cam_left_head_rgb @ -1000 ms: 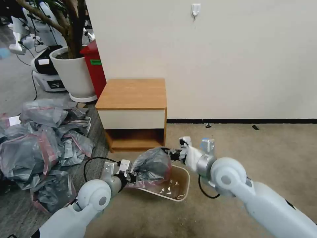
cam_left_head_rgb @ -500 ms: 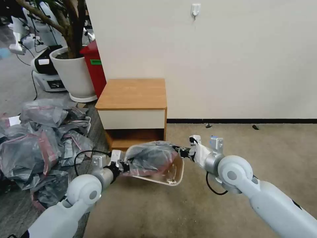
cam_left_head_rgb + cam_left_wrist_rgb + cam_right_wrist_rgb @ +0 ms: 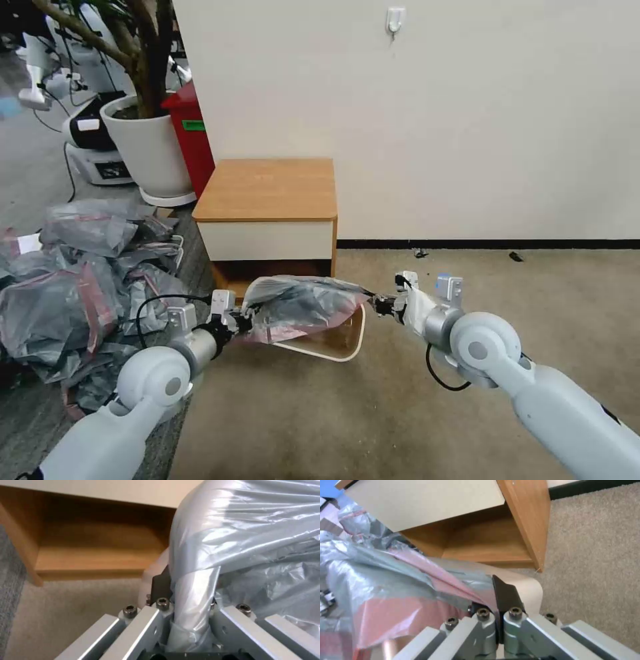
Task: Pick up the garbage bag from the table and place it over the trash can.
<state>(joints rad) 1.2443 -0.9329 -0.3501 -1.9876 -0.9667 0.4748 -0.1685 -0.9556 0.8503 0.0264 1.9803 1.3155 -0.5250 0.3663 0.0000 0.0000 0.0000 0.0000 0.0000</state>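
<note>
The garbage bag, thin grey plastic with a pink-red band, is stretched out between my two grippers low in front of the table. My left gripper is shut on a bunched end of the bag. My right gripper is shut on the pink rim of the bag. The cream trash can sits tilted under the bag, its rim partly covered, close to the table's lower shelf. The can's rounded corner lies just past my right fingertips.
A big heap of grey-and-pink bags covers the floor on the left. A white plant pot and a red box stand behind the table by the wall. Open carpet lies to the right.
Both grippers have moved toward the table and farther apart, pulling the bag wider and flatter. The trash can has shifted toward the table with the bag and tilted more.
</note>
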